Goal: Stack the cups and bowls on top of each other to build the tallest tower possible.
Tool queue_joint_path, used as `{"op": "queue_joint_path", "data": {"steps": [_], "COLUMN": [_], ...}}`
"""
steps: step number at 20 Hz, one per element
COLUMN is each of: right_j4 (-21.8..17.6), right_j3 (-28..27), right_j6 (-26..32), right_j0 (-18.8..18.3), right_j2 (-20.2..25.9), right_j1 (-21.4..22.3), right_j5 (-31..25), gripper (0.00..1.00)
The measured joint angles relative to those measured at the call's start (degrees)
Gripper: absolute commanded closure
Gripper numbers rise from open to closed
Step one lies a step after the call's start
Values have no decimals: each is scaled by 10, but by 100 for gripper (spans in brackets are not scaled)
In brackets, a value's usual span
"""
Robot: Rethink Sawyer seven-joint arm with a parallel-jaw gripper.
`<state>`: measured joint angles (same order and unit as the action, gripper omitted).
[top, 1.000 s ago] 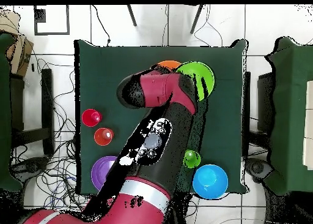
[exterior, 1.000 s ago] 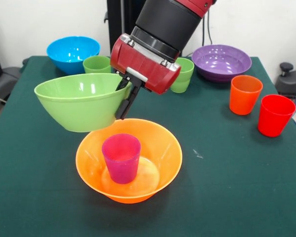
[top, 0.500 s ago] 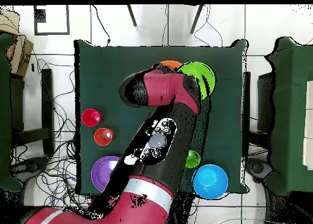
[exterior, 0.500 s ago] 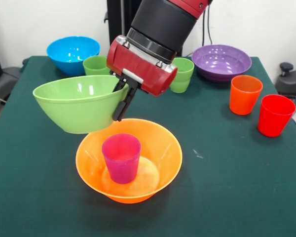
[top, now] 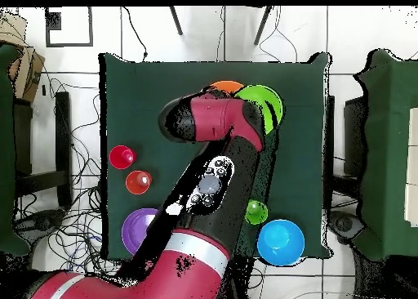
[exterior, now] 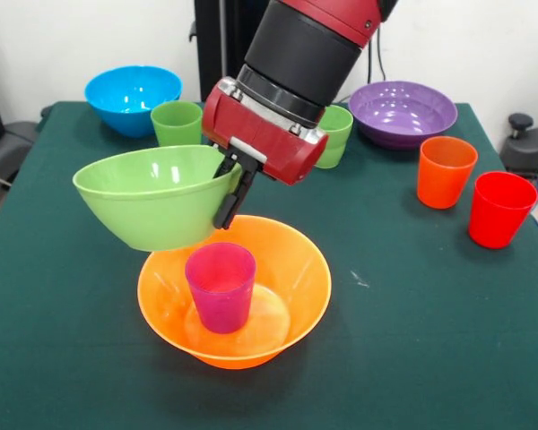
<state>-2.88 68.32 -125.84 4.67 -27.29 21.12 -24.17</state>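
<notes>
Jaws on tilted green bowl (exterior: 154, 195), mouth upward

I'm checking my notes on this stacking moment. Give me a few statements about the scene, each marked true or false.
1. The gripper holds the green bowl by its rim. True.
2. The green bowl rests on the purple cup. False: it hangs in the air above it.
3. The purple cup stands inside the orange bowl. True.
4. The red cup is stacked in the orange cup. False: they stand apart on the table.
</notes>
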Motion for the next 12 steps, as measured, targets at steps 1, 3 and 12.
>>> {"op": "queue_joint_path", "data": {"steps": [1,3,12], "right_j4": [3,7,21], "right_j3": [0,0,0], "right_j6": [0,0,0], "right_j0": [2,4,19], "right_j2": [0,0,-1], "right_j1": [-3,-7,-21], "right_j5": [0,0,0], "gripper": [100,100,100]}}
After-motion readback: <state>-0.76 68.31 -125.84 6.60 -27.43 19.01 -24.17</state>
